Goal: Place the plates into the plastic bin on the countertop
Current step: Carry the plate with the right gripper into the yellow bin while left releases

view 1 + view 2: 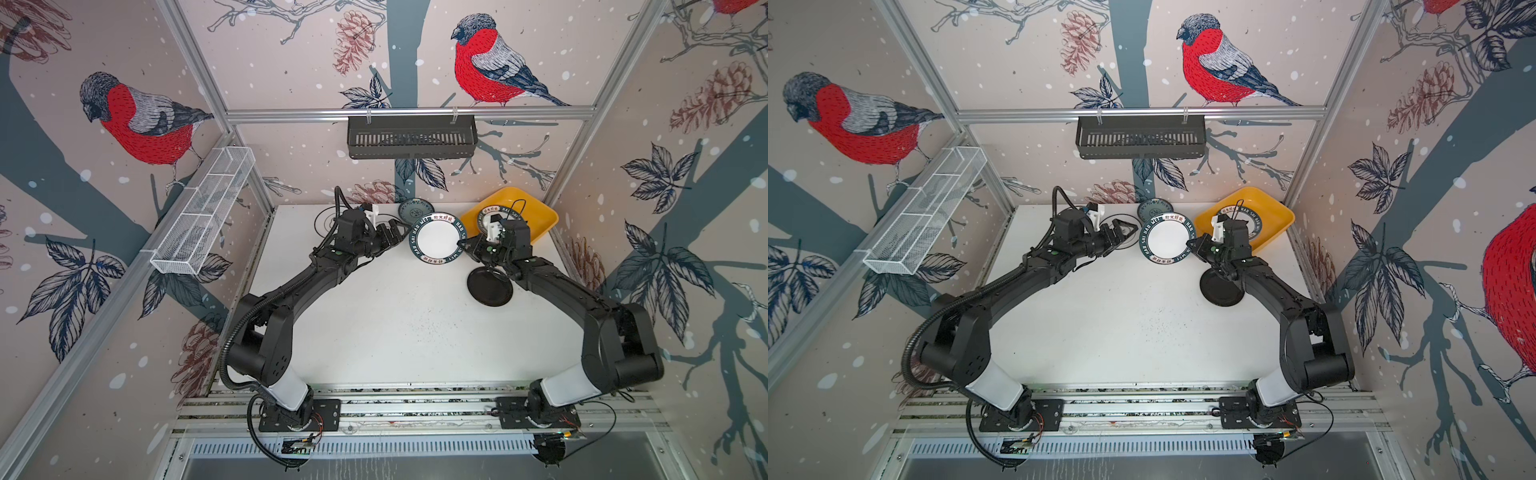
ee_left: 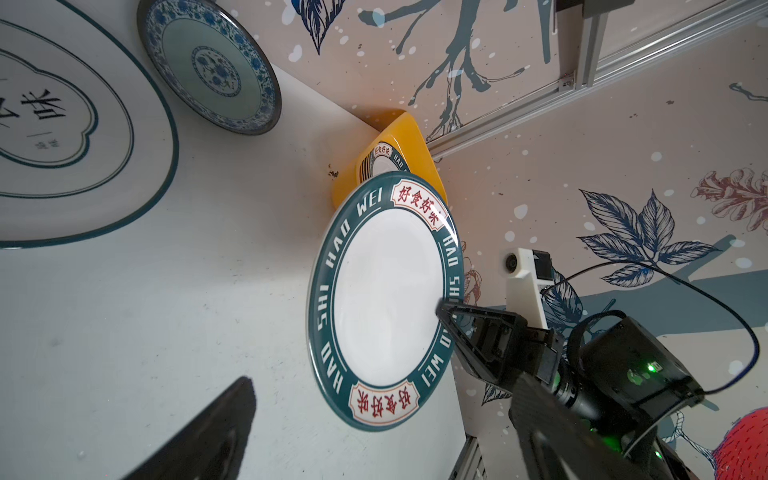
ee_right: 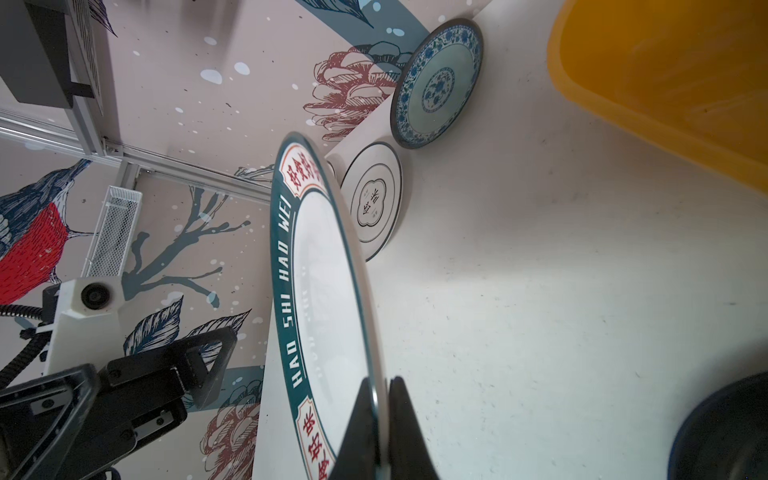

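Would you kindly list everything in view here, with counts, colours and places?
Lettered plates: two, white with dark green rims; one gripped in mid-air at centre back, one on a stack at back right.
Patterned plate: one, teal and blue, back edge.
Black plate: one, black, lying flat beside the right arm.
Thin-rimmed plate: at least one, white, back left under the left arm.
Bin: one, yellow, back right corner, holding the stack.
Basket: one, black, hung on the rear rail.
Wire rack: one, white, on the left wall.
Table: one, white, speckled.
Left tool: one, black, open beside the gripped plate.
Right tool: one, black, shut on that plate's rim.
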Robot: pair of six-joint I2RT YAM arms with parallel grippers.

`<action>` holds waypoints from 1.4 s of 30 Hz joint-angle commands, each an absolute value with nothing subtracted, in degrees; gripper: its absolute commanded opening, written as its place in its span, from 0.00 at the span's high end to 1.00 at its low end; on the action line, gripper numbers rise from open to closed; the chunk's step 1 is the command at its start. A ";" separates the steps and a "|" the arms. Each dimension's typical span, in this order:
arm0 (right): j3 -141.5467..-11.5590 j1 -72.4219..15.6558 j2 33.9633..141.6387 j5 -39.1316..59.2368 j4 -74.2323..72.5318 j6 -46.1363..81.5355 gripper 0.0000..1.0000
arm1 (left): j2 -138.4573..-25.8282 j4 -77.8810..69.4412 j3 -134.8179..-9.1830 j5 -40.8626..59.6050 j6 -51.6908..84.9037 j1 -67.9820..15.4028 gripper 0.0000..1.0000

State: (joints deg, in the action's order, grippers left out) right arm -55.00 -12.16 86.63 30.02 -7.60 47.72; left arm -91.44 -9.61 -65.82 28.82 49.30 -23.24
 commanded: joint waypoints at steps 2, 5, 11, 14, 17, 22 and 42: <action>-54.43 -10.81 84.72 30.26 -7.38 47.20 0.98 | -87.19 -8.88 -64.01 26.08 46.48 -23.29 0.04; -53.41 -9.51 83.60 30.32 -6.61 47.41 0.98 | -83.41 -8.67 -62.12 25.35 45.41 -23.38 0.04; -53.18 -5.93 82.14 28.39 -3.03 46.26 0.98 | -77.18 -10.92 -57.78 24.74 42.46 -23.88 0.04; -52.82 -3.49 81.44 27.52 -2.79 47.36 0.98 | -75.95 -12.98 -56.32 25.11 41.41 -23.99 0.04; -53.17 -0.65 81.52 27.20 -2.90 47.72 0.98 | -76.19 -15.10 -56.24 25.53 40.79 -24.21 0.04; -54.91 4.26 83.73 27.42 -4.39 50.21 0.98 | -78.99 -18.41 -58.39 28.01 38.93 -24.56 0.04; -68.11 12.23 105.46 24.96 -12.58 60.00 0.98 | -94.72 -17.06 -73.51 24.48 29.81 -25.22 0.04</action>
State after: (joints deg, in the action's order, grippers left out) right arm -66.22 12.43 103.48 25.67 -7.84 58.70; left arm -93.76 -16.82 -71.77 25.43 31.48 -25.17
